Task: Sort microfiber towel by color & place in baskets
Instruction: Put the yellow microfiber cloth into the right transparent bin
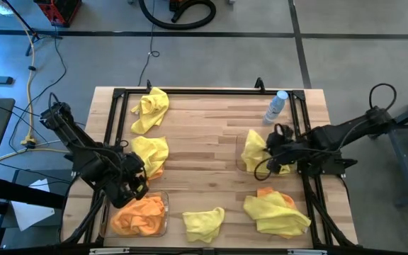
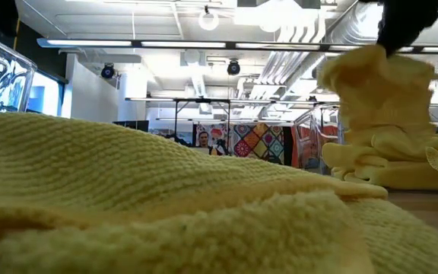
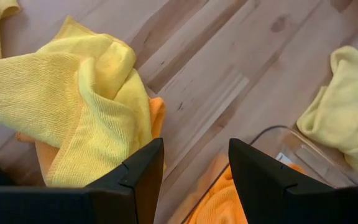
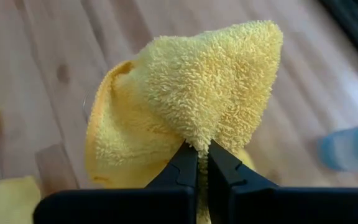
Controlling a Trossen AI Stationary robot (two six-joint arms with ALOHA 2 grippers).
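Note:
My right gripper (image 1: 273, 146) is shut on a yellow towel (image 1: 255, 147) over the right clear basket (image 1: 239, 165), near the table's right edge. My left gripper (image 1: 137, 185) is open above the far edge of the left clear basket (image 1: 166, 216), which holds orange towels (image 1: 140, 212). Just beyond it a yellow towel (image 3: 86, 99) lies on top of an orange one (image 3: 158, 115). More yellow towels lie at the far left (image 1: 149, 110), the near middle (image 1: 204, 223) and the near right (image 1: 278, 216), the last over an orange towel (image 1: 266, 192). My right gripper pinches the yellow towel between its two fingers at a bunched-up peak (image 4: 199, 138). The fingers come from above, as the low view shows. The towel hangs below the gripper (image 2: 379, 99), and its lower end (image 2: 371, 164) rests on the cloth underneath.
A small clear bottle with a blue cap (image 1: 276, 106) stands at the far right, close beyond the right gripper. A black frame (image 1: 190, 92) runs round the table top. Bare wood (image 1: 204, 149) lies in the middle between the two arms.

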